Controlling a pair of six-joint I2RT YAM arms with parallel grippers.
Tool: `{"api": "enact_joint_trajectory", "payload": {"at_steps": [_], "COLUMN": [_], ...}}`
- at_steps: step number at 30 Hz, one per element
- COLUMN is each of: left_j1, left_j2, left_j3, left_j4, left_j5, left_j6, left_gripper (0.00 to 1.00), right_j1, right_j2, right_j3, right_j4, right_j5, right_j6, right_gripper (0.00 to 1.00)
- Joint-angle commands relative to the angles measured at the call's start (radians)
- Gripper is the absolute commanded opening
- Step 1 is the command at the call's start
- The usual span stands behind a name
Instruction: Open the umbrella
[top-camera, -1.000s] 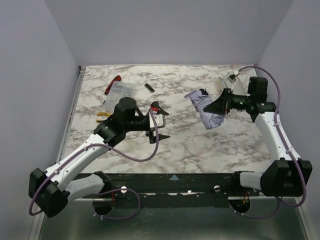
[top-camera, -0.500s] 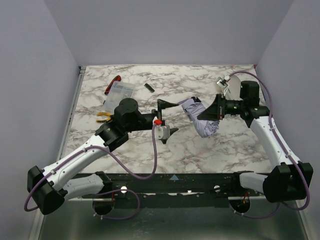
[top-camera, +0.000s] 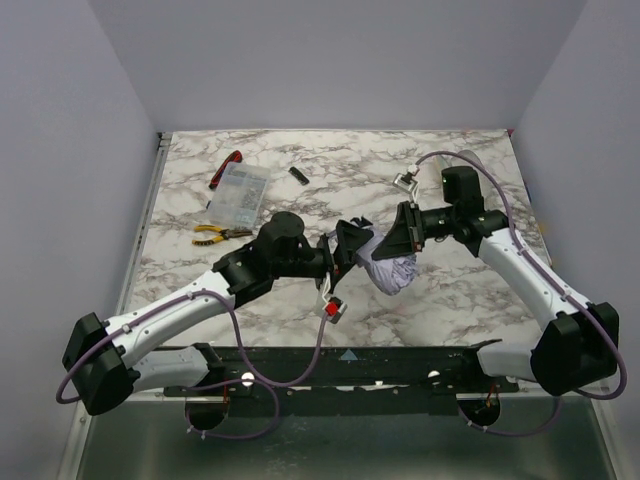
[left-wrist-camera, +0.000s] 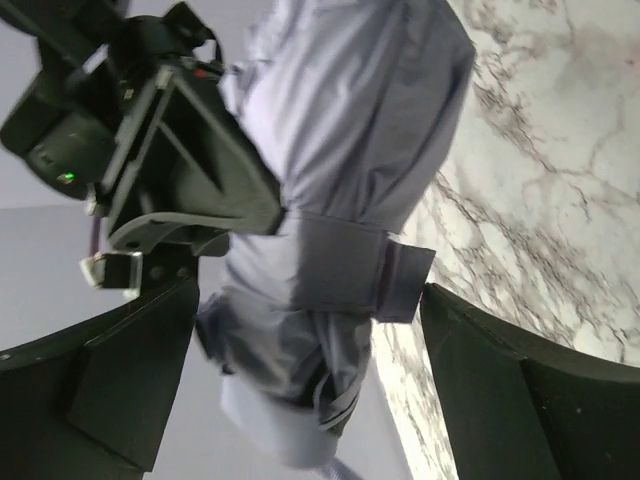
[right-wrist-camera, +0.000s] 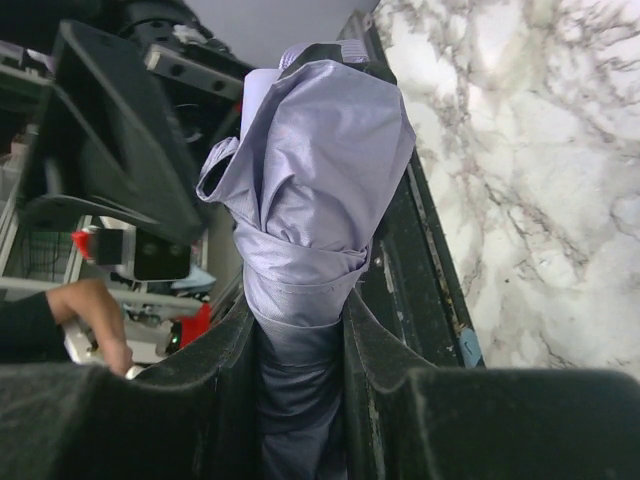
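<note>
The folded umbrella (top-camera: 390, 268), pale lavender-white with its strap band closed round it, hangs in the air above the table's middle. My right gripper (top-camera: 402, 243) is shut on it; in the right wrist view the two black fingers (right-wrist-camera: 385, 350) pinch the umbrella's fabric (right-wrist-camera: 315, 170) between them. My left gripper (top-camera: 352, 244) is open, right beside the umbrella's left end. In the left wrist view the umbrella (left-wrist-camera: 340, 150) lies between its wide-apart fingers (left-wrist-camera: 500, 380), and the strap tab is next to the right finger. The handle's end pokes out of the fabric; the shaft is hidden.
On the marble table (top-camera: 460, 300) at the back left lie a red-handled tool (top-camera: 226, 170), a clear plastic box (top-camera: 240, 190), yellow-handled pliers (top-camera: 210, 232) and a small black stick-like object (top-camera: 297, 175). Walls stand on the left, the right and behind.
My right arm has carried the umbrella left and nearer, toward the table's middle. My left gripper has swung right and now has its open fingers on either side of the umbrella.
</note>
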Motion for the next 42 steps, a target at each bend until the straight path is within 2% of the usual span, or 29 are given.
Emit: {"api": "enact_joint_trajectory", "payload": {"at_steps": [1, 5, 7, 9, 12, 15, 19, 24, 27, 31, 36, 40, 42], "left_j1": [-0.030, -0.038, -0.042, -0.042, -0.042, -0.037, 0.003, 0.108, 0.156, 0.175, 0.184, 0.220, 0.238], "left_j2": [0.028, 0.030, 0.023, 0.016, 0.007, -0.002, 0.007, 0.076, 0.133, 0.173, 0.191, 0.194, 0.207], "left_j3": [-0.025, -0.018, -0.008, 0.007, 0.024, 0.038, 0.101, 0.262, 0.358, 0.413, 0.447, 0.467, 0.490], "left_j4": [-0.052, -0.046, -0.051, -0.071, -0.111, -0.161, -0.308, -0.464, -0.516, -0.529, -0.545, -0.552, -0.564], "left_j5": [-0.079, -0.095, -0.086, -0.077, -0.076, -0.080, -0.027, 0.136, 0.219, 0.252, 0.294, 0.371, 0.407], "left_j6": [0.161, 0.142, 0.109, 0.058, -0.014, -0.088, -0.190, -0.459, -0.572, -0.611, -0.619, -0.659, -0.690], "left_gripper": [0.87, 0.69, 0.58, 0.39, 0.18, 0.03, 0.00, 0.00, 0.00, 0.00, 0.00, 0.00, 0.00], "right_j1": [0.047, 0.070, 0.070, 0.070, 0.068, 0.067, 0.065, 0.079, 0.142, 0.275, 0.350, 0.356, 0.356], "right_j2": [0.003, -0.003, -0.001, -0.002, 0.003, 0.016, -0.002, -0.095, -0.121, -0.121, -0.101, -0.102, -0.096], "right_j3": [-0.003, -0.001, 0.004, 0.029, 0.088, 0.186, 0.306, 0.331, 0.333, 0.339, 0.321, 0.294, 0.293], "right_j4": [-0.002, -0.068, -0.090, -0.119, -0.170, -0.280, -0.347, -0.288, -0.314, -0.301, -0.297, -0.322, -0.353], "right_j5": [-0.093, -0.079, -0.062, -0.032, 0.020, 0.123, 0.300, 0.328, 0.392, 0.588, 0.783, 0.848, 0.844], "right_j6": [0.007, -0.051, -0.070, -0.109, -0.174, -0.292, -0.443, -0.485, -0.561, -0.625, -0.734, -0.818, -0.835], "right_gripper": [0.10, 0.14, 0.22, 0.39, 0.68, 0.83, 0.91, 0.97, 0.99, 1.00, 1.00, 0.98, 0.90]}}
